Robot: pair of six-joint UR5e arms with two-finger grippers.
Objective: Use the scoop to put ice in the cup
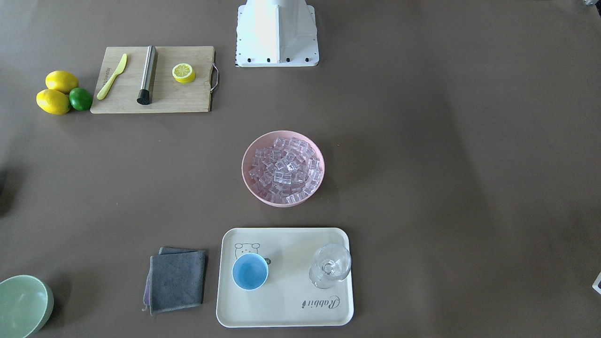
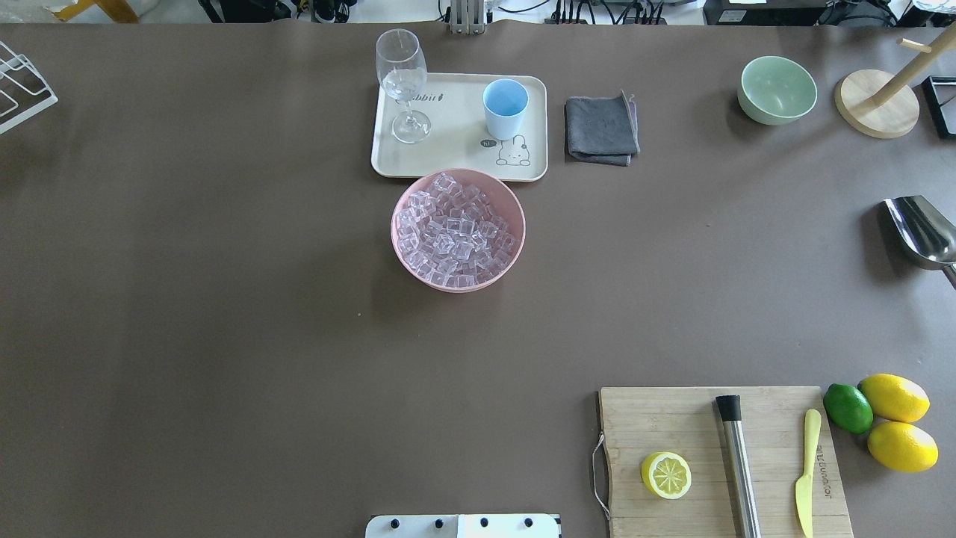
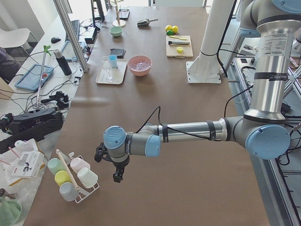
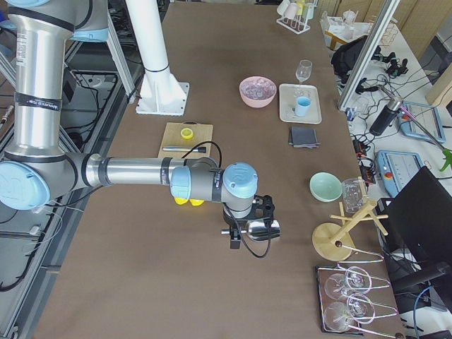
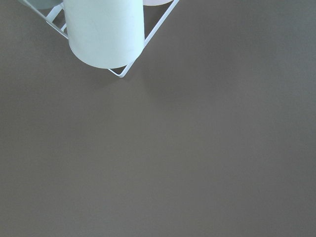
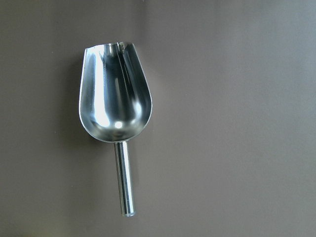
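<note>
The steel scoop [image 6: 116, 98] lies flat on the brown table, handle toward the bottom of the right wrist view. It also shows at the right edge of the overhead view [image 2: 922, 232]. My right gripper [image 4: 235, 240] hangs just over it; I cannot tell whether it is open or shut. The ice [image 2: 455, 232] fills a pink bowl [image 2: 397, 246] at the table's middle. The light-blue cup [image 2: 505, 107] stands upright and empty on a cream tray [image 2: 455, 161] behind the bowl. My left gripper [image 3: 116, 176] hangs far off at the table's left end; its state is unclear.
A stemmed glass [image 2: 403, 82] stands on the tray. A grey cloth [image 2: 600, 128] and a green bowl [image 2: 777, 90] lie to its right. A cutting board [image 2: 694, 426] holds a lemon half, a steel cylinder and a knife. A cup rack [image 5: 103, 34] is near the left gripper.
</note>
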